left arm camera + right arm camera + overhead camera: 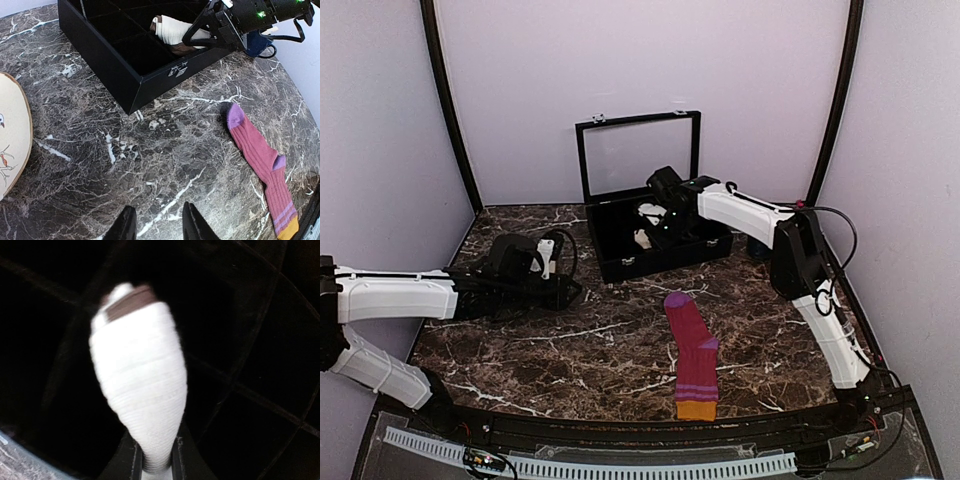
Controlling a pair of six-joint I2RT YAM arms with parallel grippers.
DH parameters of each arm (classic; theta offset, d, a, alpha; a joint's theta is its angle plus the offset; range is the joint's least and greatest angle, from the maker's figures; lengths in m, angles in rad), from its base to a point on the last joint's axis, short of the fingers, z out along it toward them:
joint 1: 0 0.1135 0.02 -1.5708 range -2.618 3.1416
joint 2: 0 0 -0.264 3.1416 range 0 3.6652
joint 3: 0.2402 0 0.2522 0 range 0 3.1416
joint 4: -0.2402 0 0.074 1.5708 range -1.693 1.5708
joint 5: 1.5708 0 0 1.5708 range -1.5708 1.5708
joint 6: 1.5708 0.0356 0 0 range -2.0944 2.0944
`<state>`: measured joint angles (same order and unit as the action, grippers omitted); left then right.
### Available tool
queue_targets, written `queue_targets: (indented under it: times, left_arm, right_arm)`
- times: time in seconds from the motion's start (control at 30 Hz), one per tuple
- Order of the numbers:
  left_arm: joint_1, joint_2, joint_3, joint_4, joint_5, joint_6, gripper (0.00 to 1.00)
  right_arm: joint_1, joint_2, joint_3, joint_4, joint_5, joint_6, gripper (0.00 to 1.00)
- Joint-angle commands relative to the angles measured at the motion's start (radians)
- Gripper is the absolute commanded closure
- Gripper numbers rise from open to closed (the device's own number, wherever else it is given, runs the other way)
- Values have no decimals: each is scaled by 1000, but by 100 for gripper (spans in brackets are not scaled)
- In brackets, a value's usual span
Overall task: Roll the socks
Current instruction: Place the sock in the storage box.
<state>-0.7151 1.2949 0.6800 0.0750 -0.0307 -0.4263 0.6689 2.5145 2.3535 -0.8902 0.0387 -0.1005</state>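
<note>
right gripper (pixel 156 456): clamped on rolled cream sock (pixel 140 375), over a black box (pixel 100 65) compartment | left gripper (pixel 159 225): parted, empty, above marble table (pixel 150 150) | magenta sock (pixel 257 155): flat near box; soft, light, limp, best pinched at toe end

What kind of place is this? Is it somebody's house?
Probably a robot test booth, not a house: plain pale walls enclose a dark marble-patterned tabletop, with a white left arm and white right arm.

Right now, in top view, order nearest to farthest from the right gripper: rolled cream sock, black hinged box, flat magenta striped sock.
1. Rolled cream sock, in the right gripper.
2. Black hinged box, around it.
3. Magenta striped sock, flat outside it.
</note>
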Motion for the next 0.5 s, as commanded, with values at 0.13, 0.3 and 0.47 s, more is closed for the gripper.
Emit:
queue_targets:
  times: [0.13, 0.3, 0.47]
  left_arm:
    - [8, -1, -1, 60, -44, -6, 66]
    - [9, 0, 7, 73, -47, -3, 66]
    - [9, 27, 32, 87, -35, 10, 66]
  right_arm:
    - [-22, 113, -22, -239, 21, -45, 100]
    - [-1, 95, -46, -245, -27, -71, 100]
    - [36, 108, -54, -249, -87, -97, 100]
